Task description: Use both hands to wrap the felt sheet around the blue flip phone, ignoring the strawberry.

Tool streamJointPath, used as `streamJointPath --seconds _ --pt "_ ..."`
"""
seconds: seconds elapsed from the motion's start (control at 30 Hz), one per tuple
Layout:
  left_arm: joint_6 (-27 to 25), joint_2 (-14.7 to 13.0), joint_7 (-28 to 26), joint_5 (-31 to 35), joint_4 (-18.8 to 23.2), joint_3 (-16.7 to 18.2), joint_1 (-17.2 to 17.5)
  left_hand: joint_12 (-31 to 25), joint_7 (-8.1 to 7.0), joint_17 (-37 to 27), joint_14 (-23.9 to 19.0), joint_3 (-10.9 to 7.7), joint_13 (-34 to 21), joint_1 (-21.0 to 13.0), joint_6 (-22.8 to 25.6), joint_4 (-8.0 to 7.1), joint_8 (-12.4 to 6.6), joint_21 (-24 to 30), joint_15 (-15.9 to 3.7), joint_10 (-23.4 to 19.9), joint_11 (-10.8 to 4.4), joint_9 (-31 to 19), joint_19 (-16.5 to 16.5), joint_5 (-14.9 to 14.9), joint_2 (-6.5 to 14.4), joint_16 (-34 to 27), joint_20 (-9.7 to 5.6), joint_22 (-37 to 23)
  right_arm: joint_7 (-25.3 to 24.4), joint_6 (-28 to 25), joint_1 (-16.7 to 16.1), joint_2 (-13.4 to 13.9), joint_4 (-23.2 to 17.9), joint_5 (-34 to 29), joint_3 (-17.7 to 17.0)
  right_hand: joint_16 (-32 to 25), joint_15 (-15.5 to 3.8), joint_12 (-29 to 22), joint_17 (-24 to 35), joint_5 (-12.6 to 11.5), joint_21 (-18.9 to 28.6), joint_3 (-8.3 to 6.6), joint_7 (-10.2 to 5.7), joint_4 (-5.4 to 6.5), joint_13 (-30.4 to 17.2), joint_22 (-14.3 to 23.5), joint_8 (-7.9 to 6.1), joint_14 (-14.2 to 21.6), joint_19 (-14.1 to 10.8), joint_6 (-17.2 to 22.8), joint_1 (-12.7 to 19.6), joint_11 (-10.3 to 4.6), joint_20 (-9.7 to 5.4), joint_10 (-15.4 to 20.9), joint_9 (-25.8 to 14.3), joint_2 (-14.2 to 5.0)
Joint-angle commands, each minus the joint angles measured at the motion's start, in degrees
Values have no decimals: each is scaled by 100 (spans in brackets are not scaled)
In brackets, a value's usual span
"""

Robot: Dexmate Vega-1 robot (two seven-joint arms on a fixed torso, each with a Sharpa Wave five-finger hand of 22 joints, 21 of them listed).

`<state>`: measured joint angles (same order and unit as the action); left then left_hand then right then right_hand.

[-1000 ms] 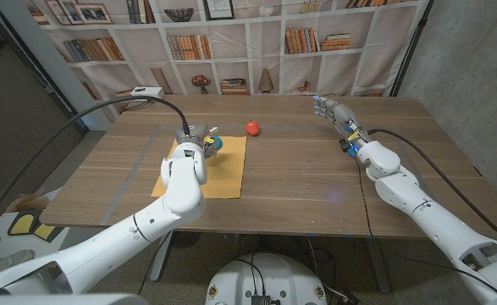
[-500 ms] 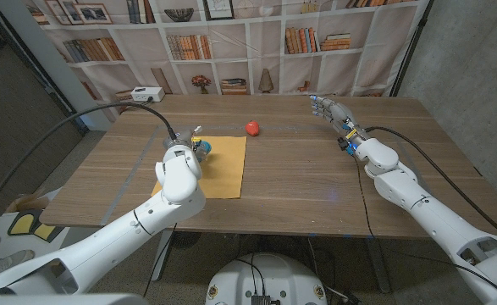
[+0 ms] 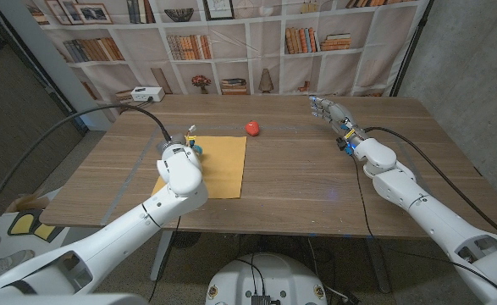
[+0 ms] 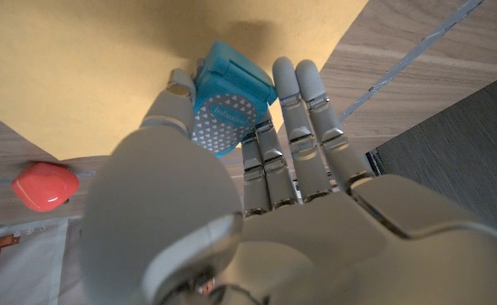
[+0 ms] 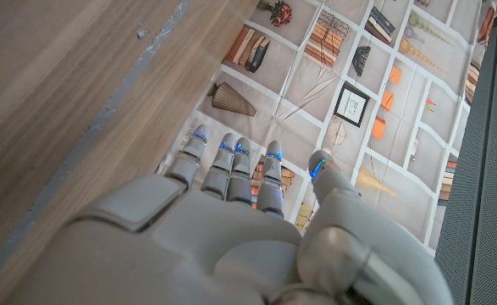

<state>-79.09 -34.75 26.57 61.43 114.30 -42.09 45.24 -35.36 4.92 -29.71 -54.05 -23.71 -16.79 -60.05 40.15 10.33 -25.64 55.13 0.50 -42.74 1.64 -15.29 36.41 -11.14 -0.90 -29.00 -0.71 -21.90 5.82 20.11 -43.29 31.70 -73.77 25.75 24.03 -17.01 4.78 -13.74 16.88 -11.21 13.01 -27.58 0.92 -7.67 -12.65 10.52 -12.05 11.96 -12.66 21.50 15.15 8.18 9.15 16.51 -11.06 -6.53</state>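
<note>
The phone (image 4: 229, 99) is gripped between thumb and fingers of the left hand (image 4: 231, 169), held over the far-left part of the felt (image 3: 218, 165); the right hand (image 3: 333, 112) is held apart, fingers spread, empty. The phone is best set flat at mid-sheet, clear of the strawberry (image 3: 253, 128). Small lettering on the phone's dotted face cannot be read.

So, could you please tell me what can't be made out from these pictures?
- Phone: in the head view the left hand covers nearly all of it; in the left wrist view the fingers hide its lower part, so whether it touches the felt is unclear.
- Felt's left half: head view, partly hidden behind the left arm.
- Right hand: back hidden in the right wrist view.
</note>
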Motion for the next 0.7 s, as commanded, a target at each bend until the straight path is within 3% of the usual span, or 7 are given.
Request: streamJointPath --seconds 0.03,0.2,0.23,0.3,0.47,0.53,0.7 --pt "-90 -145 -1071 -733 -196 -523 -336 -76 -293 -10 -822 -381 -1678 -960 967 -129 -7 62 -1316 -784 -821 -341 -48 -19 1004 42 -22 -2 -103 -33 -142 61 -163 2 -30 -1 -1 -2 11 -1 2 13 -20 2 -31 25 33 44 -47 35 -2 -18 4 31 -27 -37" --pt "-90 -378 -1457 -1427 -63 -762 -539 45 -308 16 -699 -395 -1571 -866 907 -174 55 142 -1284 -695 -820 -320 -148 -10 979 192 -31 32 -155 -6 -255 126 -270 4 -81 3 -8 0 11 -1 0 19 -20 2 -33 26 33 38 -44 39 -4 -8 2 31 -27 -35" --pt "-90 -422 -1431 -1500 -37 -811 -582 148 -265 82 -594 -360 -1492 -693 792 -257 135 190 -1251 -584 -787 -299 -222 14 941 333 -12 66 -185 -32 -285 133 -311 22 -99 3 -6 1 11 0 -1 20 -20 2 -33 26 34 37 -42 37 -5 -8 4 30 -27 -35" --pt "-90 -512 -1299 -1587 5 -919 -679 489 -329 464 -275 -316 -1272 -324 410 -369 401 280 -1219 -215 -663 -222 -460 42 878 792 53 184 -200 -28 -317 156 -345 17 -114 4 -8 2 11 0 -2 23 -17 3 -34 26 35 39 -43 36 -7 -17 5 30 -27 -33" --pt "-90 -557 -382 -987 -70 -1158 -867 867 -429 811 72 -245 -1040 114 21 -461 685 289 -1038 51 -565 -101 -711 61 737 1157 156 405 -232 -11 -359 175 -385 16 -144 1 -14 5 11 3 -2 33 -20 6 -34 26 36 51 -47 36 -14 -16 6 34 -28 -31" --pt "-90 -614 107 -708 -137 -1343 -1024 1048 -485 908 409 -200 -952 289 -304 -488 871 224 -899 213 -506 -42 -967 71 685 1331 279 519 -218 27 -350 170 -359 5 -144 0 -13 9 12 3 -2 35 -18 7 -34 26 37 54 -48 37 -16 -13 4 27 -28 -31" --pt "-90 -628 1023 -310 -324 -1576 -1286 1367 -479 1057 1001 -192 -826 525 -544 -520 1063 88 -686 573 -419 50 -1387 73 710 1597 417 742 -173 69 -284 130 -278 3 -128 1 -8 13 13 4 -4 42 -17 7 -35 26 37 55 -48 40 -19 -34 6 27 -28 -32"
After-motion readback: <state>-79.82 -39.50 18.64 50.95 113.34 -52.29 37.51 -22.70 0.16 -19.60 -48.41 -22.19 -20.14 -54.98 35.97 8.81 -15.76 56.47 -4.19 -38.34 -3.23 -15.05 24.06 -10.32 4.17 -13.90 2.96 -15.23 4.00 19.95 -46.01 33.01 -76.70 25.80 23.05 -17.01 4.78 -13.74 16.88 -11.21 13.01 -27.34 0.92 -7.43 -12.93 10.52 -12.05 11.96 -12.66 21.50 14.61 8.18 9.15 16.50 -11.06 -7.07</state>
